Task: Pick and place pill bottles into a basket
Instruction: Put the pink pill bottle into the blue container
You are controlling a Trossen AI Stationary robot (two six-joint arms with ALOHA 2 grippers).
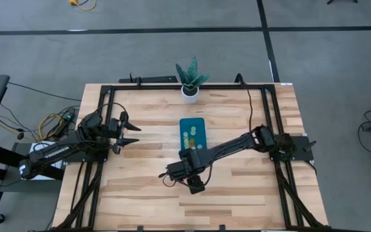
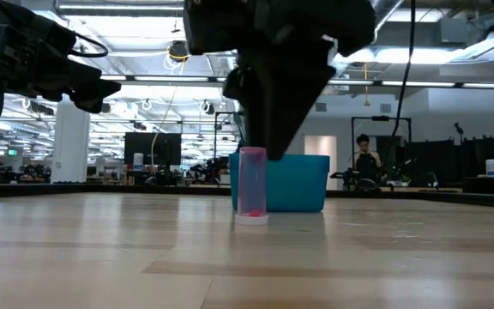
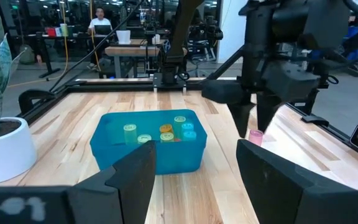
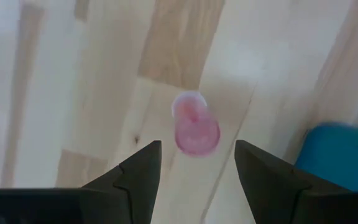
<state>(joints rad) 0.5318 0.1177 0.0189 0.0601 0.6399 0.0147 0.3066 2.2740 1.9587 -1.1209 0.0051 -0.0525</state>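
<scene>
Right wrist view: the pink pill bottle [image 4: 196,129] is seen standing upright on the tabletop [image 4: 73,93], straight below the right end effector [image 4: 197,163], its long axis vertical and aligned with the gap between the spread fingers, which touch nothing. The basket [image 1: 192,132], already holding several bottles, lies just beyond it. The right arm is judged far nearer than the left end effector [image 1: 130,132], held open and empty well off to the side
</scene>
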